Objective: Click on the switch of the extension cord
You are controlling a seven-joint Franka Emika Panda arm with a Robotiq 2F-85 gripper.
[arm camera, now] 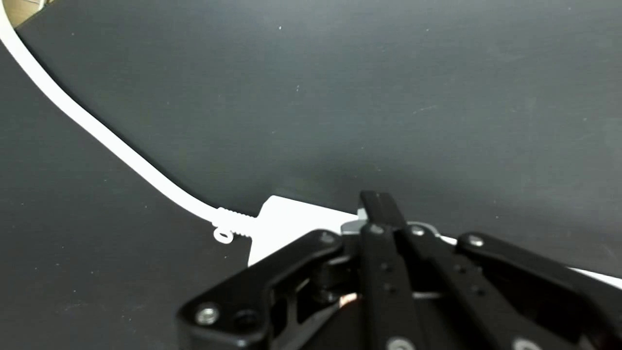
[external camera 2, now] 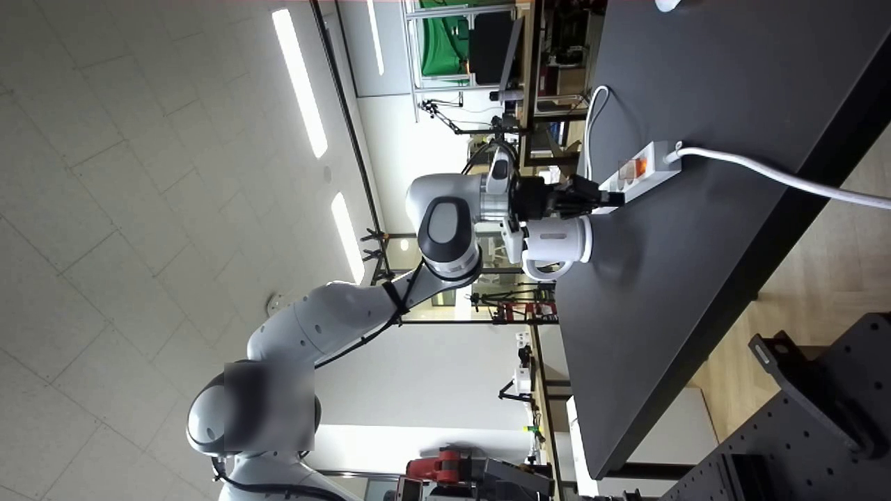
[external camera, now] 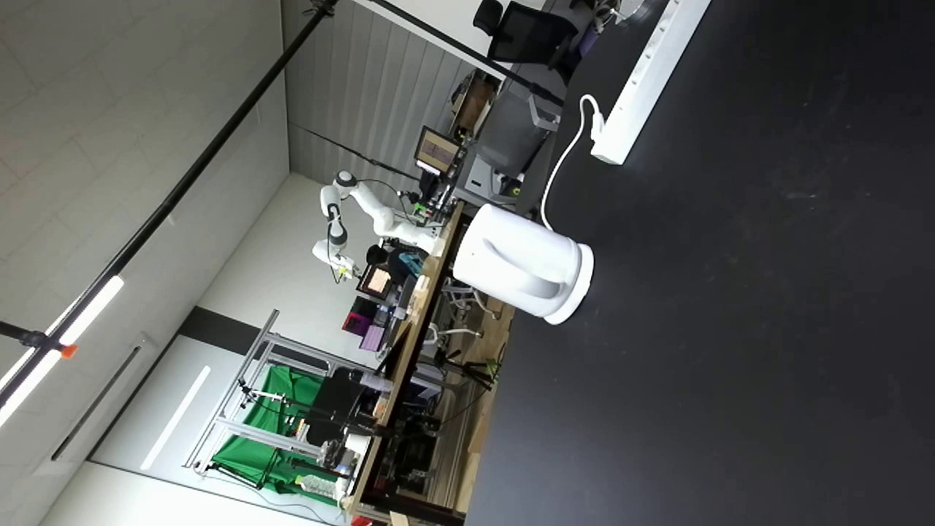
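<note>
The extension cord, a long white strip, lies on the dark table in an exterior view [external camera: 643,88]. It also shows in an exterior view [external camera 2: 651,184] and in the wrist view [arm camera: 296,218]. An orange lit switch [external camera 2: 641,166] is near its cable end. My gripper [external camera 2: 614,200] is over the strip, farther from the cable end than the switch. Whether it touches the strip, I cannot tell. In the wrist view the gripper [arm camera: 381,201] has its fingers together with nothing between them, and it hides much of the strip. A small orange glow shows between its linkages.
A white kettle [external camera: 518,263] stands on the table; it also shows close behind the gripper [external camera 2: 557,240]. Its thin cable [external camera: 566,157] plugs into the strip. A thick white cable [external camera 2: 773,174] runs from the strip's end over the table edge [external camera 2: 752,271].
</note>
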